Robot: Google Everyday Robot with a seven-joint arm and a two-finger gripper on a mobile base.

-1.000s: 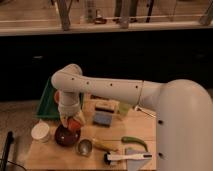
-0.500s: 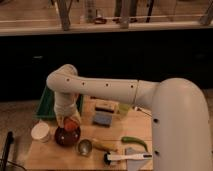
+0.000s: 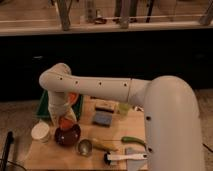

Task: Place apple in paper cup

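Observation:
The apple is a small orange-red fruit held at the tip of my gripper. It hangs just above the dark maroon bowl. The gripper is shut on the apple, and the white wrist above hides most of the fingers. The paper cup is short, wide and white. It stands on the wooden table just left of the maroon bowl, a little left of and below the gripper.
A small metal cup stands right of the maroon bowl. An orange bowl and a green tray lie behind the gripper. A blue block, a pale green cup, a green pepper and a white-handled tool lie to the right.
The arm has swung slightly left, carrying the apple a little left over the maroon bowl toward the paper cup. Nothing on the table has moved.

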